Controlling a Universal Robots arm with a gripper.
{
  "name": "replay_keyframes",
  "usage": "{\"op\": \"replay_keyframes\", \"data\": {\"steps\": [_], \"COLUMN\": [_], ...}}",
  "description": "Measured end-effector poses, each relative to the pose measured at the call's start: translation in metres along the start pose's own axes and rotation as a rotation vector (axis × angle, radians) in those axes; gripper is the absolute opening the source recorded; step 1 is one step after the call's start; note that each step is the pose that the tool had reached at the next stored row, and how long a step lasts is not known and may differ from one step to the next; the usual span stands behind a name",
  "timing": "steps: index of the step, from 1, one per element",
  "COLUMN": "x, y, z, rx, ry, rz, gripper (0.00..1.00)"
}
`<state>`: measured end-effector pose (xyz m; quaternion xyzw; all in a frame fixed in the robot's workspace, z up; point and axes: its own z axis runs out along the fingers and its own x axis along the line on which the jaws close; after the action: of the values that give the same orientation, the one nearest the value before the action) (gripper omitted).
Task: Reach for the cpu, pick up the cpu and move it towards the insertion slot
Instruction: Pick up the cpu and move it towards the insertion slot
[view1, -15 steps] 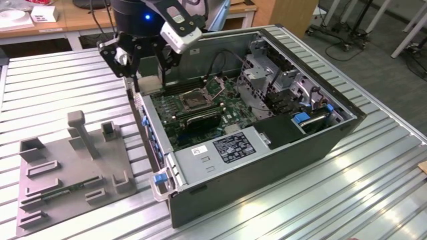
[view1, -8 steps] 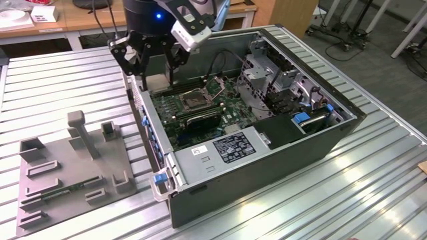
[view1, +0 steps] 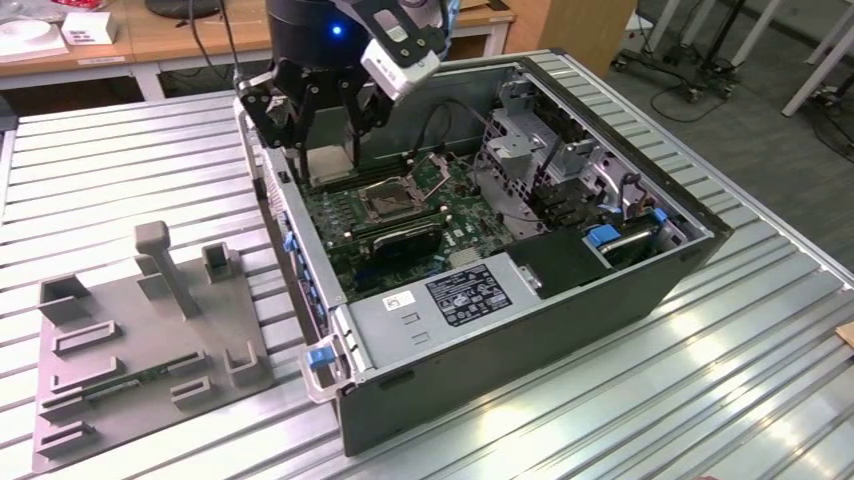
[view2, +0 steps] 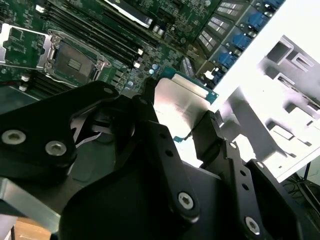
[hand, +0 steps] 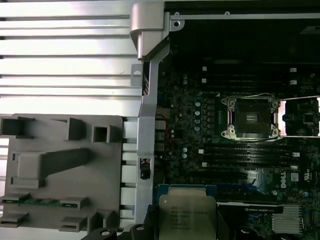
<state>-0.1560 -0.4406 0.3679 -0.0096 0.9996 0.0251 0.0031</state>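
In the upper left of the exterior view, my gripper (view1: 324, 150) is clamped on the cpu (hand: 186, 216), above the board, near the insertion slot (view1: 391, 204).

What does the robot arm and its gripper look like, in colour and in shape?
The gripper is matte black, built of flat angular links joined by silver screws. In the exterior view the arm is a dark cylinder with a small blue light, and a white and grey box sits beside it.
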Motion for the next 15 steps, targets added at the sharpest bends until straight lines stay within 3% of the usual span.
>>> {"op": "replay_keyframes", "data": {"steps": [4, 15], "x": [-0.0050, -0.0080], "y": [-0.0001, -0.0001], "z": [0.0000, 0.0001], "rx": [0.0000, 0.0000], "ry": [0.0001, 0.0000], "rz": [0.000, 0.000], "gripper": [0.54, 0.54]}}
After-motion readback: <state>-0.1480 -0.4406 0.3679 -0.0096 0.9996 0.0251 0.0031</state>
